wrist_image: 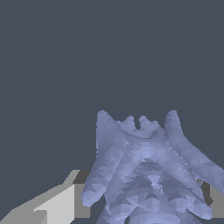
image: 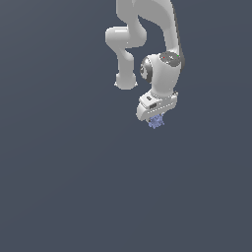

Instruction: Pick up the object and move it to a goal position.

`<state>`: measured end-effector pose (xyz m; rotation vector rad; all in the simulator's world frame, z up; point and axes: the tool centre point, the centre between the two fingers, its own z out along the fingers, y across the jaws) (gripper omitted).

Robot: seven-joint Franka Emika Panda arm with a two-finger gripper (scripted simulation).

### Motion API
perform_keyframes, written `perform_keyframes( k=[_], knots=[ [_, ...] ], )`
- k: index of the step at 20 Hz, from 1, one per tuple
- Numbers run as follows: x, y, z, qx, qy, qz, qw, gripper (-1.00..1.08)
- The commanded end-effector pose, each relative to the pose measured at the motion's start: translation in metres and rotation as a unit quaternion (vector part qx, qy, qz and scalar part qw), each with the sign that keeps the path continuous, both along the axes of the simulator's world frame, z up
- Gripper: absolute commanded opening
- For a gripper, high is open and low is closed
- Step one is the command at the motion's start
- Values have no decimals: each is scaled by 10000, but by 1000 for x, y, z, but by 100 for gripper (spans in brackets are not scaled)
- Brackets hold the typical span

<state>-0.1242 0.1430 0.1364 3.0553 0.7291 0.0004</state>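
Note:
The object (image: 156, 121) is a tiny knobbly periwinkle-blue thing that pokes out just below my white gripper (image: 155, 118) in the exterior view. In the wrist view the object (wrist_image: 146, 170) fills the space between the two fingers, with several blunt prongs sticking out. One finger (wrist_image: 65, 203) shows on one side of it and the other finger (wrist_image: 214, 199) on the opposite side, both pressed against it. The gripper is shut on the object. The fingertips are hidden behind the object.
The white arm (image: 147, 34) comes down from the top of the exterior view. Around it there is only a plain dark grey-blue ground (image: 64, 187). No goal marker shows in either view.

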Motion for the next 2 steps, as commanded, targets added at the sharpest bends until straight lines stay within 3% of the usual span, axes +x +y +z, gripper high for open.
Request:
perform_keyframes(
  k=[1,2],
  knots=[
    [1,-2,-1,0,2,-7,10000,-100],
    [2,-3,-1,2,2,-7,10000,-100]
  ],
)
